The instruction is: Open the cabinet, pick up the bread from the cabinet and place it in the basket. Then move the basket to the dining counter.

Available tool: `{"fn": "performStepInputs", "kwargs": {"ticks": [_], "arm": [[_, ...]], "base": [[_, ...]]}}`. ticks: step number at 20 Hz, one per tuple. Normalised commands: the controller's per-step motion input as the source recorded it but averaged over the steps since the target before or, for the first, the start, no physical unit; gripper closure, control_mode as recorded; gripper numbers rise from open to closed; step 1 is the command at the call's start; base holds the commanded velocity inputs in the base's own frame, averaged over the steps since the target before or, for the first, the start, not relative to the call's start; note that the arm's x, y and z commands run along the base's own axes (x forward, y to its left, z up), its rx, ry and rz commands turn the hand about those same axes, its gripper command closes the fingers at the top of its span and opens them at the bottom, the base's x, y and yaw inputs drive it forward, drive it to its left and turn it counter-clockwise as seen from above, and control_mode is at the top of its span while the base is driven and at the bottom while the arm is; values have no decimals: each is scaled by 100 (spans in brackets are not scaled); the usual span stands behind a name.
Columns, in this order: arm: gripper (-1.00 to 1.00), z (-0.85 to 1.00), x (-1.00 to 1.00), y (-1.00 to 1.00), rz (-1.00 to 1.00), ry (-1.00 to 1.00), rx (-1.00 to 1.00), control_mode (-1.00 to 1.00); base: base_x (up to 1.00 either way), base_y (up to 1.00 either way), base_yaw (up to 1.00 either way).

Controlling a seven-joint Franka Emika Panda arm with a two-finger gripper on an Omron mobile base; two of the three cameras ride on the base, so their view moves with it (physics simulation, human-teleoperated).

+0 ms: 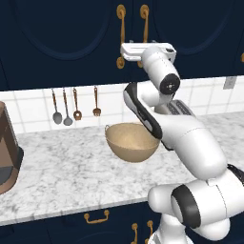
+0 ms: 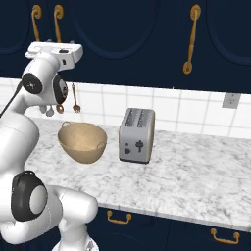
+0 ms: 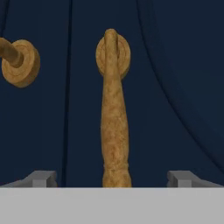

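Note:
The cabinet (image 1: 71, 33) is the dark navy wall unit above the worktop, and its arched doors are closed. My gripper (image 3: 113, 179) is open, raised in front of the door seam (image 1: 143, 53) (image 2: 55, 49). The right door's long brass handle (image 3: 113, 109) stands upright between my two fingertips (image 3: 41, 178), which touch nothing. The left door's handle (image 3: 17, 61) is just beside it. The tan round basket (image 1: 132, 142) (image 2: 82, 142) sits on the marbled worktop below my hand, with nothing in it. The bread is hidden and the dining counter is out of view.
A steel toaster (image 2: 137, 136) stands right of the basket. A brown coffee machine (image 1: 7, 147) sits at the worktop's left end. Utensils (image 1: 76, 107) hang on the tiled wall. Brass-handled drawers (image 1: 96, 218) run below the worktop edge.

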Motion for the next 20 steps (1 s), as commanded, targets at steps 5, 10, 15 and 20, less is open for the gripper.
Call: {"fn": "performStepInputs", "kwargs": {"ticks": [5, 10, 15, 20], "arm": [[100, 0, 27, 0, 0, 0, 0, -100], [100, 0, 0, 0, 0, 0, 0, -100], [100, 2, -21, -6, 0, 0, 0, -100], [100, 15, -91, -40, -3, 0, 0, -100]], "base": [[0, 0, 0], [0, 0, 0], [0, 0, 0], [0, 0, 0]]}}
